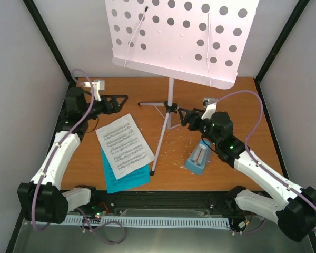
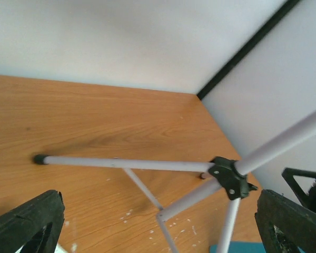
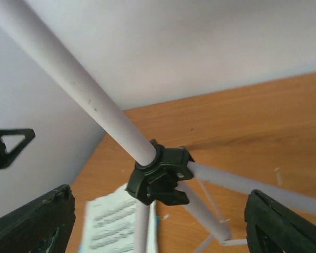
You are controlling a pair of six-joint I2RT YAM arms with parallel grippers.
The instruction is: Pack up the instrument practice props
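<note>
1. Music stand (image 1: pixel 179 37): one unit. It stands upright at the middle of the table (image 1: pixel 242 105), with its white perforated desk at the top and three thin grey tripod legs spread on the wood.
2. Music sheets: two. One white sheet (image 1: pixel 124 142) lies left of the tripod's front leg. It overlaps one blue sheet (image 1: pixel 121 179) near the table's front edge.
3. Metronome (image 1: pixel 199 158): one, light blue. It rests on the table right of the front leg, just beside the right arm.
4. Grippers: two.
   - The left gripper (image 1: pixel 124 101) sits left of the tripod hub, jaws spread wide, gripping nothing.
   - The right gripper (image 1: pixel 183 117) sits right of the hub, jaws spread wide, gripping nothing.
</note>
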